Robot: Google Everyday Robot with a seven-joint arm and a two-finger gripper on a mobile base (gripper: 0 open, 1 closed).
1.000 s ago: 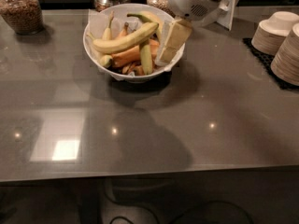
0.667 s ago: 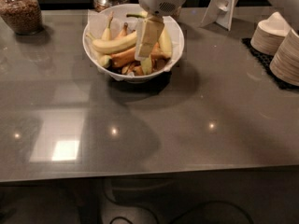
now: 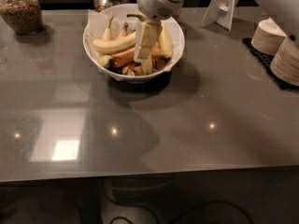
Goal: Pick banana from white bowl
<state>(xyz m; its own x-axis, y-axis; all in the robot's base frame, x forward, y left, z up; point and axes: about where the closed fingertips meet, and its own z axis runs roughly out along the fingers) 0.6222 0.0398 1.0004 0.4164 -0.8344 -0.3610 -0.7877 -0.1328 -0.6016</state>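
Banana (image 3: pixel 114 45) in white bowl (image 3: pixel 174 29), far side of bench (image 3: pixel 187 125). Long axis roughly left-right, right end slightly higher. Gripper (image 3: pixel 143 54) hangs over bowl centre at banana's right end; banana extends leftward from it. Gripper open or closed: cannot tell.

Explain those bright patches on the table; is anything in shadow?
Camera view: lamps are mirrored in the glossy table, giving one square patch at lower left plus small glints. Camera view: a dark shadow spreads in front of the white bowl, while the brightly lit gripper hangs over the bowl by the banana.
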